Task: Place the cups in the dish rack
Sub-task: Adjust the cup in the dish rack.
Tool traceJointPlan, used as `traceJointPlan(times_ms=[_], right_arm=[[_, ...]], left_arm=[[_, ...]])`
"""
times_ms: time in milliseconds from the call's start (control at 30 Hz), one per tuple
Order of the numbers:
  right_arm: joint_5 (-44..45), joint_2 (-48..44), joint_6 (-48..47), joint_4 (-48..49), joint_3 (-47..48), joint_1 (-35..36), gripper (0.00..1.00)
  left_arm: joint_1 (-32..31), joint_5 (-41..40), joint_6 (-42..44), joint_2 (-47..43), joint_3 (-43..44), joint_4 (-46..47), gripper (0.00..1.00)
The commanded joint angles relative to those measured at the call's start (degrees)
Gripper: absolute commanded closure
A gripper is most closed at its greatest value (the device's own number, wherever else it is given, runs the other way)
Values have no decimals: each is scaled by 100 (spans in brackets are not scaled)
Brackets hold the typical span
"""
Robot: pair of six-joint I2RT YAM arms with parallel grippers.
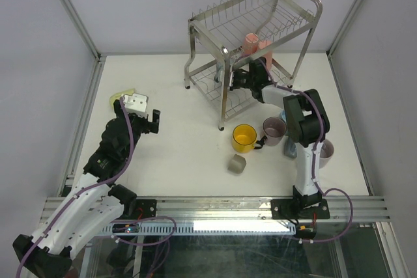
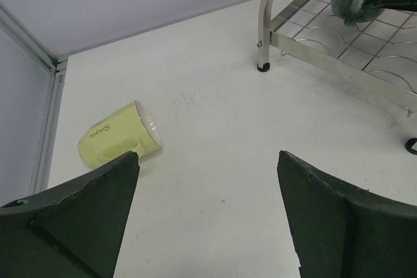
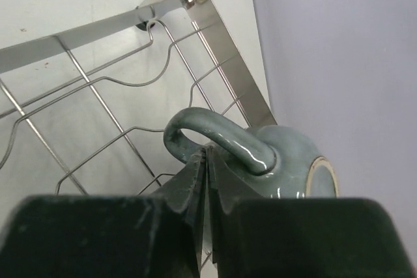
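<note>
White bench (image 1: pixel 176 161), pale grey walls, and the dish rack (image 1: pixel 287 4) standing toward the far edge, right of centre.

My right end effector (image 3: pixel 205 161) is pinched shut on nothing, its tips against the handle of the grey-blue mug (image 3: pixel 290 161). The loop arches just above the fingertips and the body hangs off to one side. Beneath it runs the wire grid of the rack's lower tier, so the mug is inside that tier, toward its far side. I cannot tell whether it is resting on the wires or just clear of them.

To place it well, I would nudge it gently, settling the body between 2 wire humps so it cannot roll. Then I would back out the way the arm went in, low under the upper tier and clear of the near post.

Pink mugs (image 1: pixel 251 43) show in the rack, though I cannot tell which tier they sit on. Between the rack and the near edge, a yellow mug (image 1: pixel 244 137) and a mauve mug (image 1: pixel 273 129) stand side by side. A small grey-beige mug (image 1: pixel 236 163) sits just nearer. More mugs sit half hidden behind the right arm.

My left end effector (image 2: pixel 208 161) is spread wide and empty over the left half of the bench. A pale green mug (image 2: pixel 120 138) lies on its side toward the far-left corner.
</note>
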Motion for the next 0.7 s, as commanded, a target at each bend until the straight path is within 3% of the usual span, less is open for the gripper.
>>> traceJointPlan(times_ms=[0,267,667], right_arm=[[601,81,613,702,293,0,94],[918,226,485,524,532,-161,92],[154,58,-648,-821,520,23,88]], left_arm=[[96,-67,96,-19,23,167,14],[105,-41,96,-63,30,166,14],[122,-23,96,-72,26,158,14]])
